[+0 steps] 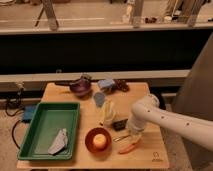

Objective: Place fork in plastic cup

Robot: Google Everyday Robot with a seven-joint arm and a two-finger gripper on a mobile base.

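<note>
The slim silver fork (pixel 122 138) lies on the wooden table (pixel 65 92) between the orange bowl (pixel 89 143) and the orange carrot-like thing (pixel 129 147). My gripper (pixel 133 132) hangs at the end of the white arm, right over the fork's right end, next to the black block (pixel 120 124). The small blue-grey plastic cup (pixel 99 99) stands farther back near the table's middle, well apart from the gripper. I cannot tell whether the gripper touches the fork.
A green tray (pixel 37 135) with a crumpled grey piece (pixel 59 142) fills the left. A purple bowl (pixel 80 86), a blue object (pixel 106 83) and a dark object (pixel 120 86) stand at the back. A pale yellow item (pixel 106 113) lies mid-table. The orange bowl holds a yellow ball (pixel 100 140).
</note>
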